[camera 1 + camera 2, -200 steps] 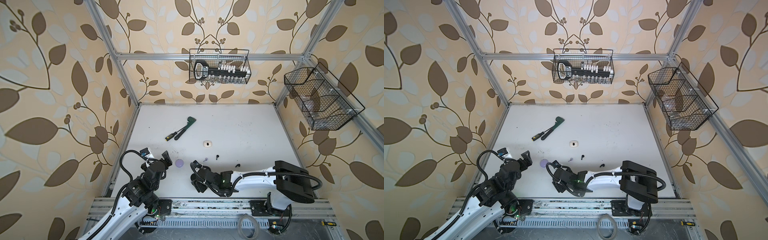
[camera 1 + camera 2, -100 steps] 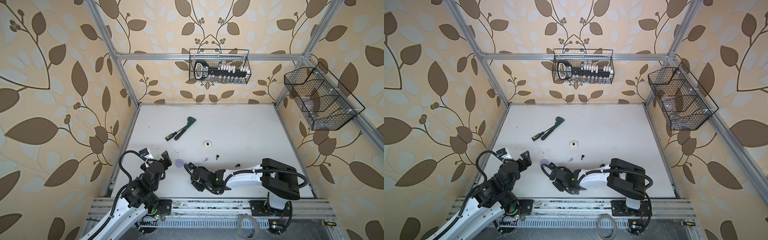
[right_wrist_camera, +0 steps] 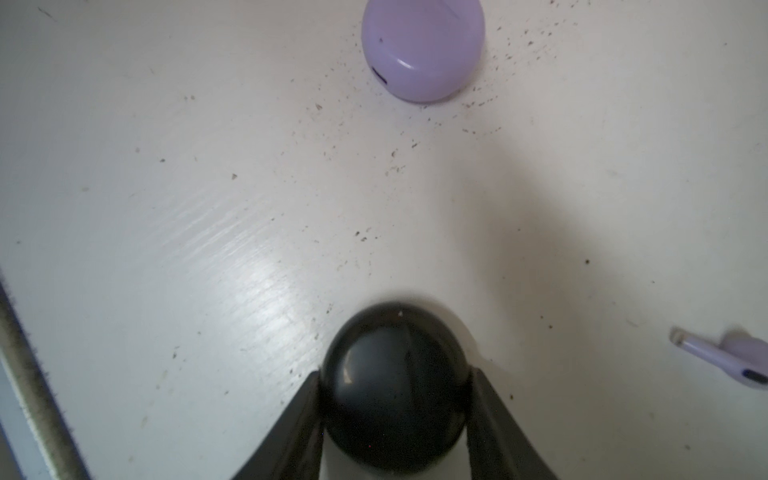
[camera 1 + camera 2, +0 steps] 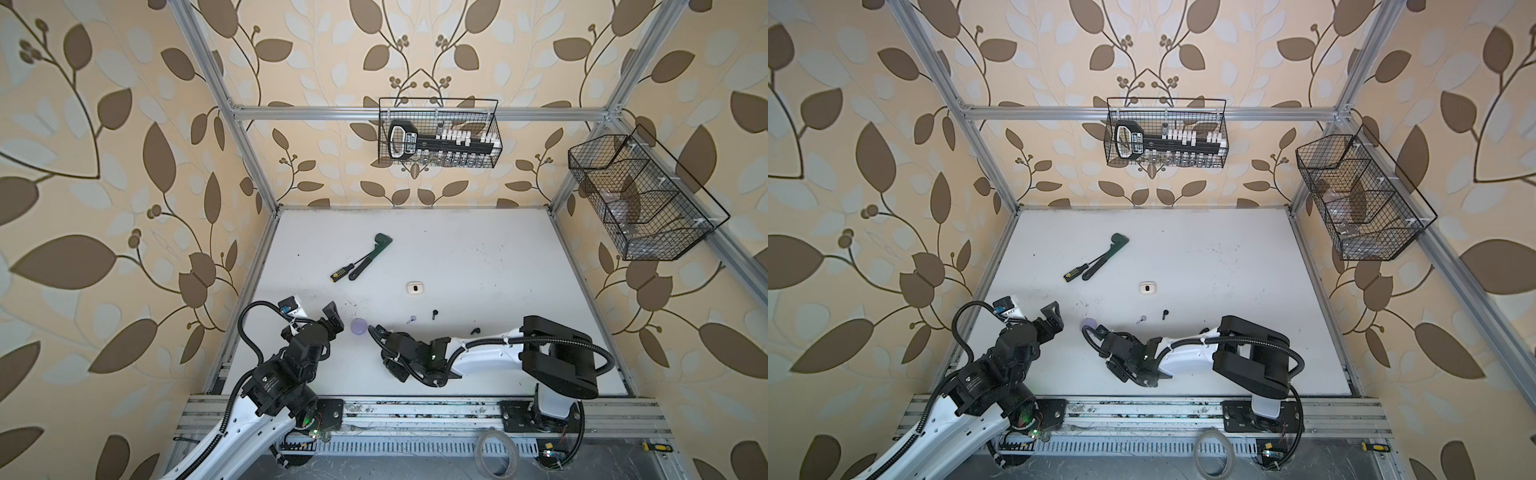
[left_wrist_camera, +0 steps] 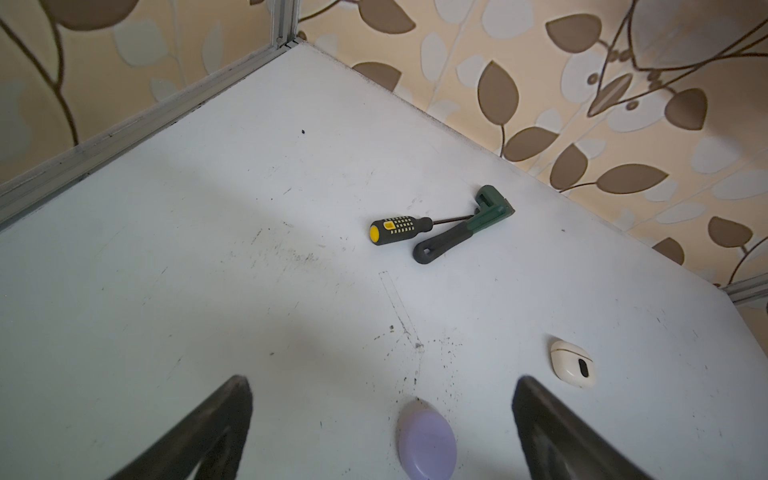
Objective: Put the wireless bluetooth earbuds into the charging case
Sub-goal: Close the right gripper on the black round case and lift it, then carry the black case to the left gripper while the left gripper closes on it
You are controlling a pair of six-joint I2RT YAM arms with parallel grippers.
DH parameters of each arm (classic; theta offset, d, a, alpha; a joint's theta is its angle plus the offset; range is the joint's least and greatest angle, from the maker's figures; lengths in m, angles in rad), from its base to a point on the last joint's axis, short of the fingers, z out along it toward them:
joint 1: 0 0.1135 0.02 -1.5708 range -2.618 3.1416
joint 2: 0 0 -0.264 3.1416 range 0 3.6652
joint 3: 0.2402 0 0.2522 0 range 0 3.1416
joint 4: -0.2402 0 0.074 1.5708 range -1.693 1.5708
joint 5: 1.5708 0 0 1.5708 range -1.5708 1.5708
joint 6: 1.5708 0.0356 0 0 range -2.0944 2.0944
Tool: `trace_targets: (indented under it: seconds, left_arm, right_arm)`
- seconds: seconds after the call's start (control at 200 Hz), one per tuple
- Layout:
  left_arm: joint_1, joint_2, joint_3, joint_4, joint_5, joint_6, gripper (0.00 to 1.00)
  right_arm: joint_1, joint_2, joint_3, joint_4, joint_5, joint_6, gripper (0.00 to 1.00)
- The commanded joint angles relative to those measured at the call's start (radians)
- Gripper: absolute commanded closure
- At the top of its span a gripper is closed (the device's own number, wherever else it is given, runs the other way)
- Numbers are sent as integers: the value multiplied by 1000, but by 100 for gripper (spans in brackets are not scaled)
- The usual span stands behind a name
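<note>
High overhead in both top views, looking down on whole tabletop (image 4: 478, 257), wrist views low, close, sharing lavender case (image 5: 426, 444)

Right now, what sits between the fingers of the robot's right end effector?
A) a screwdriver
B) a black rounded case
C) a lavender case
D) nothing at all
B: in the right wrist view, the right end effector has its fingers against both sides of the black case, while the lavender case lies apart from it.
</note>
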Motion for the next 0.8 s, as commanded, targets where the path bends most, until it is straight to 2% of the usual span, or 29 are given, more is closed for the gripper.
trace_targets:
  seconds: [0.0,0.145,0.27,0.48,0.64,0.74,0.795]
  left_arm:
    - [5,-1,2,12,0,4,1]
    - [5,-5,36,-19,55,-35,1]
    - [5,2,63,12,140,-51,1]
    - [5,52,126,90,414,5,1]
    - [4,128,137,214,657,95,1]
    - [4,162,106,334,807,120,2]
    - [5,170,92,379,856,130,5]
  right_arm:
    - [0,39,-19,-30,-15,-19,58]
    - [-9,-28,-83,51,-22,-36,64]
    - [-9,-131,-137,106,42,-69,71]
    - [-9,-349,-240,233,183,-184,79]
    - [-4,-521,-300,322,275,-301,79]
    - [24,-586,-325,375,300,-405,81]
    - [46,-608,-349,421,319,-464,80]
